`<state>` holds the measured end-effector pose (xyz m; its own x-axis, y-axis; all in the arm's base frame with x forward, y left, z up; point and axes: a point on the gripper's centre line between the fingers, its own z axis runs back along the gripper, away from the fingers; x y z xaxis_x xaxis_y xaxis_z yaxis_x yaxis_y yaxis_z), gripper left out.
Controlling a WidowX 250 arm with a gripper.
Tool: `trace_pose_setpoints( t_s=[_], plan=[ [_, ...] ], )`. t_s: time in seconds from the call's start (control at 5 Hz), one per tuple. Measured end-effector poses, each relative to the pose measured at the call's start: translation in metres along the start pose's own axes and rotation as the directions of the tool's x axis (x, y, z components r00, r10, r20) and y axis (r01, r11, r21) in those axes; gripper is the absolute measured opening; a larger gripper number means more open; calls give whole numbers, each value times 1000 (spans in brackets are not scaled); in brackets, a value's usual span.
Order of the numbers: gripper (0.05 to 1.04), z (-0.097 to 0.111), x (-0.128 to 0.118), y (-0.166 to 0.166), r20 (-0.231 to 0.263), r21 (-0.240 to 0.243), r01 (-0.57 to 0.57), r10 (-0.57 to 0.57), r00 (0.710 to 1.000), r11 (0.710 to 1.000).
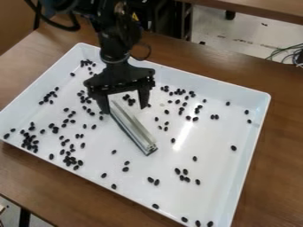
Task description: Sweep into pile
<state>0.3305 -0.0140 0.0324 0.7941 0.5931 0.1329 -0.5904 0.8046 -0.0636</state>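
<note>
Over the upper left-middle of the white tray (248, 159) hangs my gripper (125, 107), its two fingers wide apart and low over the surface. A grey metal bar (134, 127) lies diagonally in the tray, its upper end between the fingers and close to the left one; I cannot tell whether they touch. Small dark beans are scattered across the tray, with a dense cluster (28, 141) at the left and another cluster (70, 160) at the lower left. More beans (128, 99) lie between the fingers, and a loose group (182, 174) sits at the lower right.
Raised walls run around the tray, which stands on a brown wooden table (278, 146). Past the table's far edge are the floor, a dark frame and some cables (289, 52) at the upper right.
</note>
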Motion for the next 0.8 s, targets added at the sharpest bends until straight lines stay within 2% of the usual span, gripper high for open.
trace_pose_setpoints(
  t_s=[0.2, 0.4, 0.8],
  plan=[
    [1000, -17, -6, 4, -59, 52, -34, 37, 998, 998],
    [968, -18, -7, 1, -64, 33, -55, 57, 996, 998],
    [397, -20, -8, 2, -58, 35, -60, 62, 996, 998]
  ],
)
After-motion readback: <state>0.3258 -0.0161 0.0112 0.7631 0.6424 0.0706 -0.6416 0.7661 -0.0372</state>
